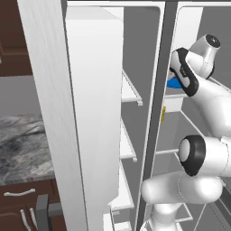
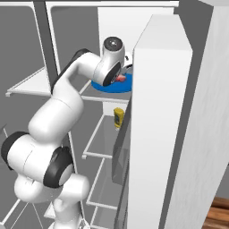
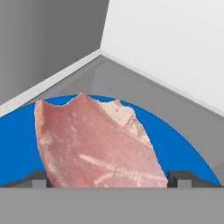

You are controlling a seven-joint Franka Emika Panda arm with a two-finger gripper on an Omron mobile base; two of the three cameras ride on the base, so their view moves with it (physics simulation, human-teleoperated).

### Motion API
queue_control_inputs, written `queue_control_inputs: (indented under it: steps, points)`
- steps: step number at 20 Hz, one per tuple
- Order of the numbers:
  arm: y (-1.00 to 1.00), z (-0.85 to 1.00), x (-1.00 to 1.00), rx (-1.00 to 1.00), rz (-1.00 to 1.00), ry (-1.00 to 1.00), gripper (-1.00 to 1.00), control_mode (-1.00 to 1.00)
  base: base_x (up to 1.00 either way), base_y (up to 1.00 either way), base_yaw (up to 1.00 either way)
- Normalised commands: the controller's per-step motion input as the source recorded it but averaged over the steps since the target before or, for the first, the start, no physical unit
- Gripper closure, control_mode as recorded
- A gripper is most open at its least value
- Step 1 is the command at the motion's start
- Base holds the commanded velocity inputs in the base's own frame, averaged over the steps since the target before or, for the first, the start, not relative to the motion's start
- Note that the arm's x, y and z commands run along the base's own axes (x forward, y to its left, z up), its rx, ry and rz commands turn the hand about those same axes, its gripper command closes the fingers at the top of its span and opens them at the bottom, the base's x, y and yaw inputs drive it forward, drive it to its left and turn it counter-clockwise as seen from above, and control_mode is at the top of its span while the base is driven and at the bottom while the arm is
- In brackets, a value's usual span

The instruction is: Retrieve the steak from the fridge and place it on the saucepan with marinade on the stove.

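Inside the fridge (image 2: 152, 112) your wide-open gripper (image 3: 107, 178) straddles the steak (image 3: 94, 142) on its blue plate (image 3: 175, 144), ungrasped; saucepan delivery remains.

A round blue plate (image 2: 117, 87) sits on a shelf up high. One shelf lower stands a small yellow jar (image 2: 118, 117). Off to the left side there is a grey stone counter (image 1: 22, 144) with dark brown drawers (image 1: 20, 198) under it. The drawers have silver handles (image 1: 19, 193).

fridge (image 1: 94, 113): door open | arm (image 1: 203, 94): reaching inside | blue plate (image 1: 173, 83): on shelf
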Motion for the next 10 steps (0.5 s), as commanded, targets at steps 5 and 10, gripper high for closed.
queue_control_inputs:
  steps: [5, 10]
  points:
    - [0.0, -0.18, 0.1, -0.03, 0.05, -0.06, -1.0, -1.0, 0.0, 0.0, 0.0]
    - [-0.01, -0.29, 0.07, -0.02, 0.08, -0.04, 1.0, -1.0, 0.0, 0.0, 0.0]
